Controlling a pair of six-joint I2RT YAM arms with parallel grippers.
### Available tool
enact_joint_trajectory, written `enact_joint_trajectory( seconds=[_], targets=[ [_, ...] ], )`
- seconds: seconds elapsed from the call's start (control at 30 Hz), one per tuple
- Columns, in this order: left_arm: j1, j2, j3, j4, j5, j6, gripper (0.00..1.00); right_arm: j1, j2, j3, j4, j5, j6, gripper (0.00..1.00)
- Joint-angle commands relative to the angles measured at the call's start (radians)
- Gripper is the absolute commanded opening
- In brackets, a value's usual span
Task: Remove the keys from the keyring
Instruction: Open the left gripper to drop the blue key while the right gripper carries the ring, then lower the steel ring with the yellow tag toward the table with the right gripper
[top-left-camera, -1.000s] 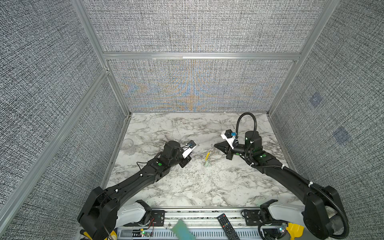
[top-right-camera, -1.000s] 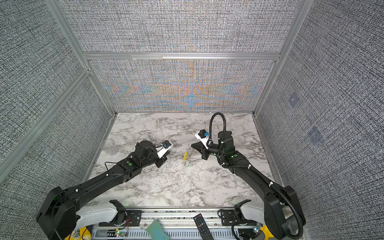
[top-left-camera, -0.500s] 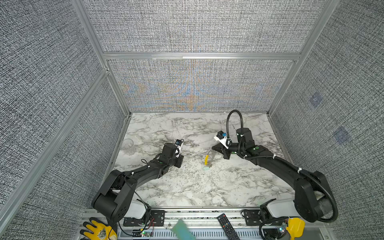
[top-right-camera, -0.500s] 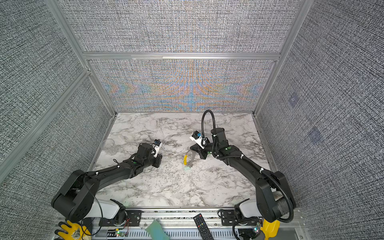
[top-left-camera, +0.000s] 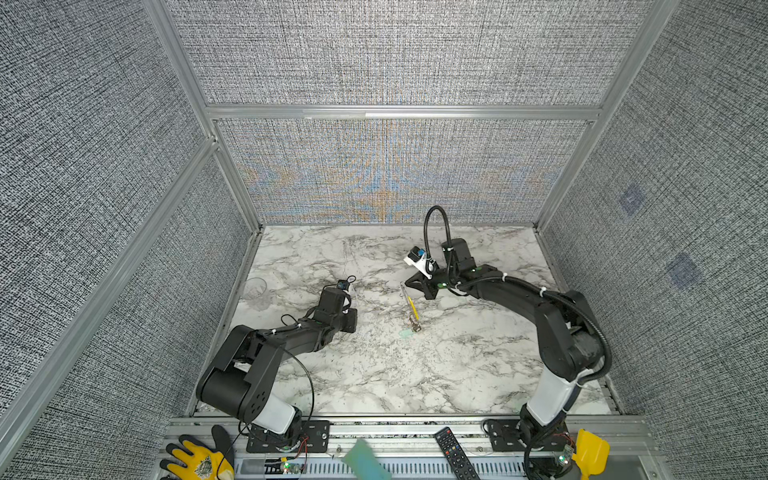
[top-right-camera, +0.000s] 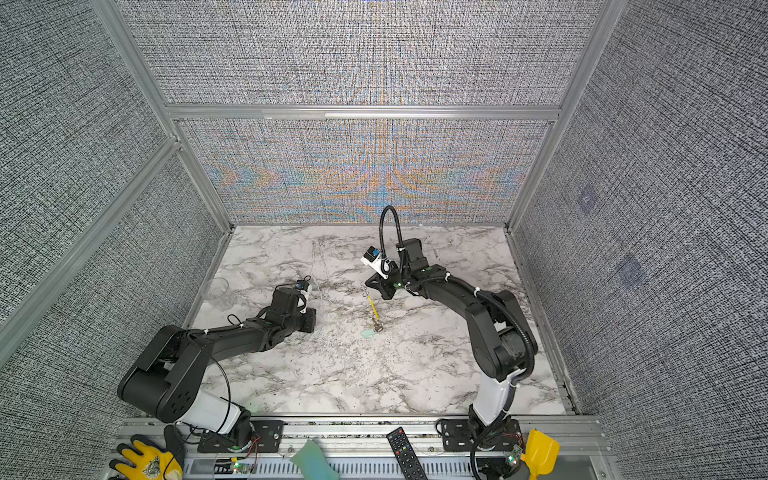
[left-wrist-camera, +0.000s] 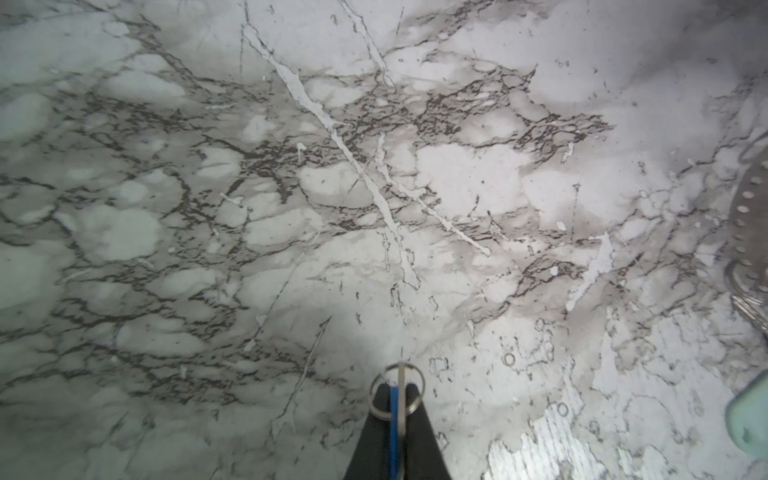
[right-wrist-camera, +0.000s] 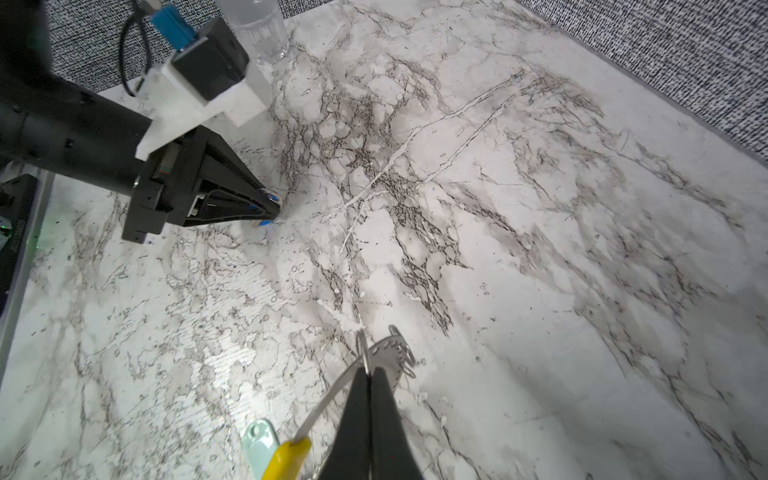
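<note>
Marble worktop (top-left-camera: 415, 374) inside a booth with grey fabric walls, seen from above. My two black arms reach in from the near edge.

My right end effector (right-wrist-camera: 368, 374) is fully closed, and its two black fingers pinch the thin grey band of the keyring (right-wrist-camera: 328, 401). In both top views the keyring hangs tilted from that grip near the middle of the worktop. It runs down toward the near edge, and its lower end appears to rest on the marble. Its yellow section (top-left-camera: 411, 307) sits partway down the band. A perforated metal tag (right-wrist-camera: 390, 351) pokes out just beside the right fingertips. The mint-green key (right-wrist-camera: 259, 442) lies on the worktop just beside the yellow section. I cannot tell how it is joined to the keyring.

My left end effector (left-wrist-camera: 397, 399) is close above the worktop, well to the left of the keyring. Its fingers are almost together around the blue key (left-wrist-camera: 392, 419), whose blue head shows as a narrow strip between them. A small metal ring (left-wrist-camera: 422, 390) loops around the fingertips at that spot. The blue key is off the keyring and well apart from it. From the left wrist camera, the tag and the mint-green key show only at the picture's edge.

A clear cup (top-left-camera: 254, 288) stands upright near the left wall, beyond my left arm.
</note>
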Motion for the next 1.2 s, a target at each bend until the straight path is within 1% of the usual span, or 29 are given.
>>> enact_joint_trajectory(
  seconds=[0.0,0.03,0.2,0.3,0.47,0.5,0.57,0.6,0.67,0.73,0.83,1.0,1.17],
  targets=[
    [0.010,-0.028,-0.008,0.040,-0.029,-0.027,0.27,0.017,0.056,0.064,-0.032,0.023,0.025,0.00],
    [0.010,-0.046,-0.012,0.043,-0.036,-0.028,0.32,0.029,0.080,0.094,-0.042,0.027,0.023,0.00],
    [0.011,-0.176,-0.031,0.028,-0.099,-0.023,0.45,0.084,0.204,0.242,-0.111,0.067,0.042,0.00],
    [0.010,-0.253,-0.036,0.005,-0.123,-0.003,0.48,0.117,0.277,0.319,-0.145,0.090,0.052,0.00],
    [0.010,-0.336,-0.033,-0.037,-0.113,0.026,0.49,0.140,0.381,0.421,-0.158,0.153,0.124,0.00],
    [0.011,-0.347,-0.032,-0.039,-0.108,0.027,0.50,0.145,0.399,0.446,-0.167,0.174,0.137,0.02],
    [0.011,-0.360,-0.030,-0.035,-0.078,0.048,0.50,0.154,0.418,0.479,-0.187,0.187,0.138,0.12],
    [0.011,-0.363,-0.029,-0.029,-0.046,0.071,0.50,0.156,0.420,0.488,-0.192,0.197,0.144,0.16],
    [0.011,-0.365,-0.027,-0.019,0.008,0.109,0.50,0.159,0.399,0.492,-0.195,0.211,0.152,0.26],
    [0.011,-0.366,-0.018,-0.020,0.032,0.113,0.50,0.160,0.349,0.471,-0.188,0.221,0.155,0.39],
    [0.010,-0.377,-0.003,-0.022,0.055,0.123,0.50,0.159,0.255,0.413,-0.167,0.244,0.153,0.51],
    [0.009,-0.400,0.019,-0.024,0.098,0.144,0.51,0.159,0.101,0.296,-0.231,0.331,0.147,0.54],
    [0.007,-0.426,0.025,-0.005,0.130,0.166,0.51,0.165,-0.037,0.084,-0.262,0.413,0.227,0.58]
  ],
)
